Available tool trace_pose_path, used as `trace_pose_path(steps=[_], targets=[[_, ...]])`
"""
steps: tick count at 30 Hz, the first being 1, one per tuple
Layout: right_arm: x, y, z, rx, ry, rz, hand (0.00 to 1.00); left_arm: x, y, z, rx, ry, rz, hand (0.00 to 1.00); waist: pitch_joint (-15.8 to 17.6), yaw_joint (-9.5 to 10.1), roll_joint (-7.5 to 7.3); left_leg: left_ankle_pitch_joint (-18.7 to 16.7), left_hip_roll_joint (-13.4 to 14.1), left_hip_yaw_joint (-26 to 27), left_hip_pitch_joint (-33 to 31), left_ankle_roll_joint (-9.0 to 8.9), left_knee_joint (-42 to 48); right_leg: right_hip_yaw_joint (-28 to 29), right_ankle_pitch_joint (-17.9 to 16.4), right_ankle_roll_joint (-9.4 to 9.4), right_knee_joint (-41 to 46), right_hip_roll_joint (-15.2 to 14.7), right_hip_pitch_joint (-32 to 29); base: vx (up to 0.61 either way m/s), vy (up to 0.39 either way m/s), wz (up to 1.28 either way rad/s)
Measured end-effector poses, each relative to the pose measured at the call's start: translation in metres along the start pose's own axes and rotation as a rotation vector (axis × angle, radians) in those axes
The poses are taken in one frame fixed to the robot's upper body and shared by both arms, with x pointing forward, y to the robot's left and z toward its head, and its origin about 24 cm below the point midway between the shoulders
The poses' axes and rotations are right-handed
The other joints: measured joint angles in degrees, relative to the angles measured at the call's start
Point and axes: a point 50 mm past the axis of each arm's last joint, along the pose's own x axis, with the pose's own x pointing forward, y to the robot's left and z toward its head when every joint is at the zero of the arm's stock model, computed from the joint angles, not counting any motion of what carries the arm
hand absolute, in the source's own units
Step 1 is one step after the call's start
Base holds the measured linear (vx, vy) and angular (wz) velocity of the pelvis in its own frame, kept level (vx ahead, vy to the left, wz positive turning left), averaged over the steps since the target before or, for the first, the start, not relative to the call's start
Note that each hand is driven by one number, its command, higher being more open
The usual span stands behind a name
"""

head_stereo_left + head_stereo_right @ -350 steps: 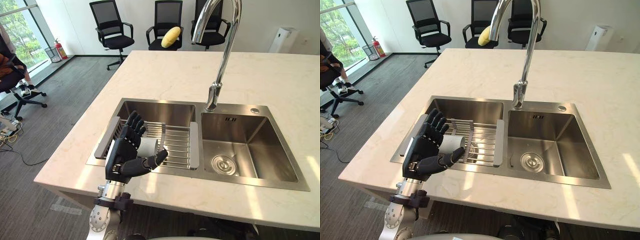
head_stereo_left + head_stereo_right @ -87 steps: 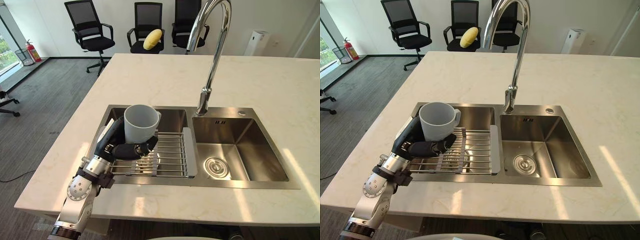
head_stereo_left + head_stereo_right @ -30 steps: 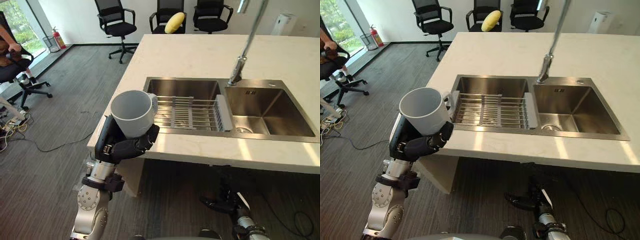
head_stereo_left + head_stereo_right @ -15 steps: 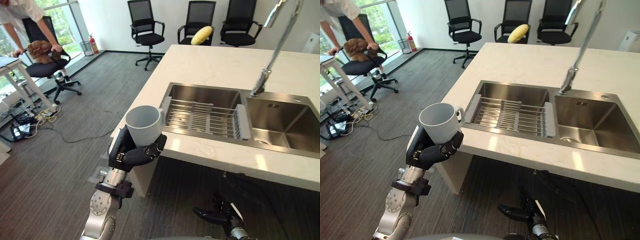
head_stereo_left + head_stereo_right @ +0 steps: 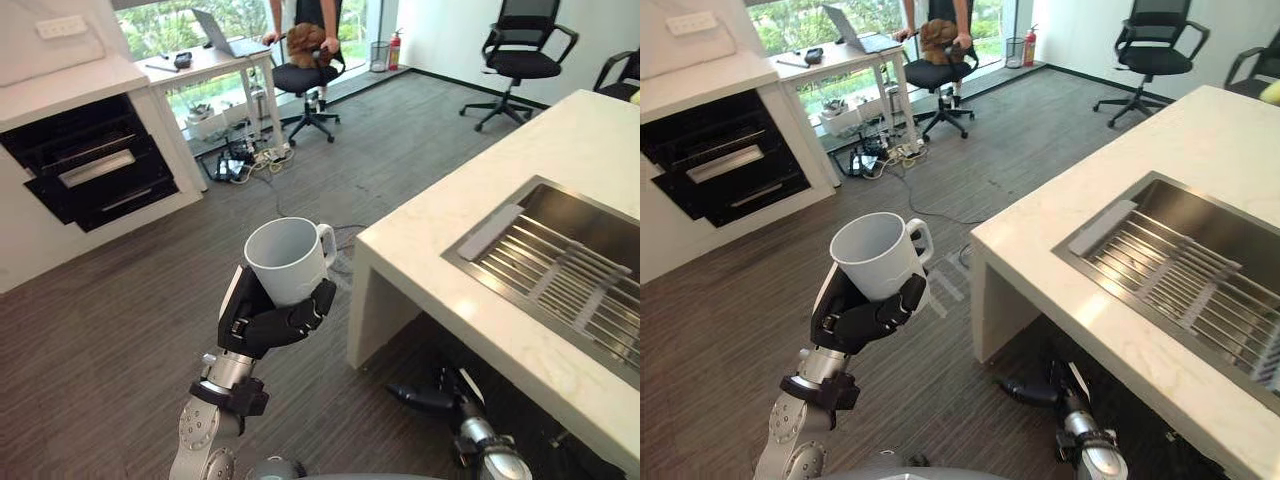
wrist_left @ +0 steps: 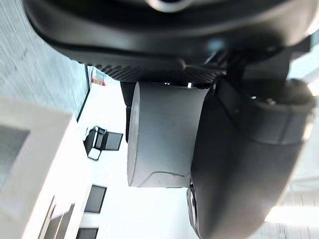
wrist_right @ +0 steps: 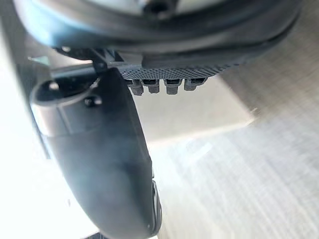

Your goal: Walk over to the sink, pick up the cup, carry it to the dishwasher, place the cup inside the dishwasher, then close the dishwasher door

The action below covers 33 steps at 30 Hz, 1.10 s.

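Floor (image 5: 110, 330): grey wood-grain planking across the room. At far left stands a white cabinet (image 5: 60, 90) fitted with one dark dishwasher. Behind it is one desk (image 5: 215, 55) carrying one laptop (image 5: 222, 20); a person (image 5: 300, 12) stands at the office chair (image 5: 303, 78) beside it. A second office chair (image 5: 527, 62) stands further right, and part of a third shows at the right edge.

Centre: one white cup (image 5: 287, 258), upright, mouth up, handle turned to the right. The left robot hand (image 5: 262, 328) grasps it, fingers and thumb curled round its lower body. The cup is in the air over the floor, left of the tabletop corner and apart from it.

Right: one pale stone tabletop (image 5: 470, 195) with one steel sink (image 5: 585, 212) holding a wire rack (image 5: 570, 282). The right robot hand (image 5: 420, 399) hangs low beside the tabletop, fingers extended and released, touching nothing.
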Motion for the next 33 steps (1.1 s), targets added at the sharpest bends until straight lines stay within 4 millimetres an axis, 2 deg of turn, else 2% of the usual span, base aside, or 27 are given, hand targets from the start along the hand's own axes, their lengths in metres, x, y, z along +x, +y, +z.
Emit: trace_pose_path(steps=[2, 3, 4, 5, 6, 7, 8, 9, 10, 11, 12, 13, 14, 16, 18, 20, 22, 24, 26, 27, 30, 33], targets=[[-0.001, 0.011, -0.007, 0.014, 0.026, 0.032, 1.0, 0.0, 0.001, 0.0, 0.013, 0.003, 0.003, 0.0, 0.84, -0.45, -0.84, -1.81, -1.85, -3.06, 1.51, 1.1, 1.39, 7.71, 4.84, -3.81, 12.26, -2.64, -4.53, 0.07, 0.182, 0.75], [-0.004, 0.018, -0.015, 0.035, 0.047, 0.04, 1.0, -0.001, 0.002, 0.001, 0.018, 0.007, 0.004, 0.0, 1.16, -1.26, -0.94, -2.19, -2.38, -5.68, 1.72, 1.56, 1.45, 13.01, 2.39, -1.92, 18.26, -0.72, -7.37, 0.15, 0.129, 1.16], [-0.008, 0.023, -0.02, 0.04, 0.066, 0.054, 1.0, -0.002, 0.002, 0.001, 0.018, 0.009, 0.01, 0.0, 1.26, -1.91, -0.81, -2.22, -2.59, -8.12, 1.94, 1.66, 1.06, 16.03, -0.86, -0.75, 20.15, 2.81, -9.34, 0.14, 0.084, 1.07], [-0.01, 0.025, -0.023, 0.038, 0.075, 0.062, 1.0, -0.002, 0.003, 0.001, 0.018, 0.008, 0.015, 0.0, 1.27, -1.96, -0.79, -2.2, -2.72, -9.01, 2.16, 1.68, 0.69, 16.94, -2.12, -0.3, 19.46, 4.73, -10.09, 0.15, 0.07, 0.91], [-0.013, 0.027, -0.027, 0.039, 0.088, 0.07, 1.0, -0.002, 0.003, 0.001, 0.018, 0.006, 0.028, 0.0, 1.27, -1.94, -0.79, -2.09, -3.24, -10.64, 2.7, 1.49, -0.2, 18.01, -4.0, 0.33, 15.51, 7.77, -10.85, 0.12, 0.053, 0.59], [-0.014, 0.027, -0.029, 0.043, 0.092, 0.069, 1.0, -0.002, 0.004, 0.0, 0.019, 0.008, 0.034, 0.0, 1.24, -1.94, -0.83, -1.78, -3.75, -11.47, 3.25, 1.0, -1.01, 18.58, -4.53, 0.7, 11.99, 9.21, -10.86, 0.16, 0.039, 0.72], [-0.017, 0.028, -0.031, 0.045, 0.095, 0.071, 1.0, -0.003, 0.004, 0.0, 0.021, 0.011, 0.042, 0.0, 1.11, -2.24, -0.76, -1.23, -4.67, -13.24, 4.01, 0.78, -2.48, 20.81, -4.95, 0.86, 4.14, 12.27, -10.92, 0.19, -0.007, 0.9], [-0.019, 0.027, -0.032, 0.046, 0.098, 0.074, 1.0, -0.003, 0.005, 0.0, 0.022, 0.015, 0.042, 0.0, 1.03, -3.44, -0.51, -0.94, -5.4, -15.82, 3.95, 0.79, -3.16, 23.85, -4.93, 0.88, -2.91, 15.32, -11.17, 0.2, -0.038, 1.03], [-0.02, 0.027, -0.033, 0.047, 0.102, 0.073, 1.0, -0.003, 0.005, -0.002, 0.021, 0.021, 0.04, 0.0, 0.83, -3.96, -0.3, -0.85, -5.53, -17.01, 3.61, 0.73, -3.15, 25.52, -4.9, 0.89, -5.35, 16.83, -11.62, 0.21, -0.082, 1.15], [-0.023, 0.027, -0.035, 0.05, 0.109, 0.073, 1.0, -0.004, 0.004, -0.005, 0.017, 0.039, 0.035, 0.0, 0.52, -4.41, -0.55, -0.68, -5.7, -18.97, 3.44, 0.67, -2.71, 27.96, -3.97, 0.98, -9.68, 19.04, -11.82, 0.25, -0.167, 1.14], [-0.026, 0.027, -0.038, 0.053, 0.118, 0.075, 1.0, -0.007, 0.005, -0.01, 0.017, 0.065, 0.037, 0.0, 0.36, -4.81, -0.44, -1.23, -6.18, -21.4, 3.29, -0.24, -1.84, 28.4, 0.81, 1.43, -12.01, 19.76, -11.1, 0.21, -0.146, 1.12], [-0.028, 0.025, -0.039, 0.048, 0.124, 0.071, 1.0, -0.009, 0.005, -0.015, 0.009, 0.088, 0.041, 0.0, -0.14, -4.93, 0.09, -1.53, -5.8, -22.34, 3.45, -0.72, -1.57, 26.98, 0.54, 1.42, -12.57, 19.91, -9.96, 0.36, -0.22, 0.96], [-0.029, 0.021, -0.039, 0.035, 0.124, 0.073, 1.0, -0.02, 0.004, -0.024, -0.02, 0.131, 0.079, 0.0, -1.14, -4.38, 1.9, -1.44, -4.04, -21.45, 4.04, -1.88, -2.14, 24.82, 0.96, 0.69, -15.92, 21.17, -7.18, 0.28, -0.137, 0.57], [-0.028, 0.022, -0.037, 0.034, 0.115, 0.075, 1.0, -0.028, 0.003, -0.026, -0.029, 0.151, 0.086, 0.0, -1.39, -3.74, 2.27, -0.93, -3.06, -19.67, 4.77, -2.91, -3.25, 23.52, 0.99, 0.14, -17.5, 21.55, -5.63, 0.21, -0.118, 0.33], [-0.027, 0.021, -0.033, 0.03, 0.099, 0.071, 1.0, -0.033, 0.002, -0.027, -0.045, 0.164, 0.058, 0.0, -1.47, -2.95, 2.2, -0.19, -1.8, -14.99, 5.79, -4.16, -5.43, 20.68, 0.62, -0.69, -19.28, 21.62, -3.28, 0.12, -0.11, 0.56], [-0.024, 0.019, -0.03, 0.028, 0.089, 0.061, 1.0, -0.034, 0.001, -0.027, -0.057, 0.16, 0.035, 0.0, -1.51, -2.81, 2.24, 0.4, -1.08, -11.37, 6.2, -4.06, -6.63, 18.96, 0.47, -0.94, -19.88, 21.5, -2.12, 0.06, -0.049, 0.57], [-0.022, 0.019, -0.029, 0.028, 0.082, 0.052, 1.0, -0.036, 0.001, -0.026, -0.076, 0.157, 0.019, 0.0, -1.96, -2.69, 1.47, 2.48, -2.01, -8.49, 7.21, -4.36, -9.16, 16.8, 0.49, -0.91, -21.53, 20.52, -0.14, 0.03, 0.018, 0.5], [-0.021, 0.019, -0.028, 0.027, 0.078, 0.046, 1.0, -0.035, 0.001, -0.025, -0.093, 0.145, 0.007, 0.0, -2.31, -2.82, 1.4, 4.1, -2.97, -7.24, 7.72, -3.12, -12.15, 14.47, 0.58, -0.76, -22.15, 19.72, 0.76, -0.02, 0.05, 0.61], [-0.02, 0.018, -0.027, 0.028, 0.077, 0.032, 1.0, -0.033, 0.001, -0.025, -0.106, 0.133, -0.006, 0.0, -2.73, -3.04, 0.96, 4.64, -3.14, -3.28, 7.9, -2.78, -14.85, 12.3, 0.69, -0.57, -22.44, 18.67, 0.89, -0.03, 0.064, 0.66], [-0.019, 0.018, -0.028, 0.028, 0.082, 0.024, 1.0, -0.031, 0.0, -0.025, -0.108, 0.131, -0.015, 0.0, -2.89, -3.12, 1.1, 4.3, -1.31, 3.23, 8.48, -2.13, -14.41, 10.97, 0.77, -0.42, -22.62, 18.17, 1.53, 0.0, 0.056, 0.66], [-0.018, 0.017, -0.031, 0.029, 0.108, 0.008, 1.0, -0.028, -0.003, -0.025, -0.115, 0.123, -0.027, 0.0, -3.36, -3.11, 1.26, 6.6, -3.2, 2.47, 9.54, -1.06, -16.3, 9.93, 0.87, -0.24, -22.48, 16.97, 2.84, -0.01, 0.097, 0.51], [-0.015, 0.02, -0.029, 0.03, 0.106, 0.023, 1.0, -0.029, -0.002, -0.028, -0.116, 0.139, 0.007, 0.0, -3.43, -3.17, 0.93, 8.52, -5.6, 0.63, 10.92, 0.07, -19.84, 11.36, 0.86, -0.25, -20.18, 15.58, 2.34, -0.03, 0.094, 0.33]])
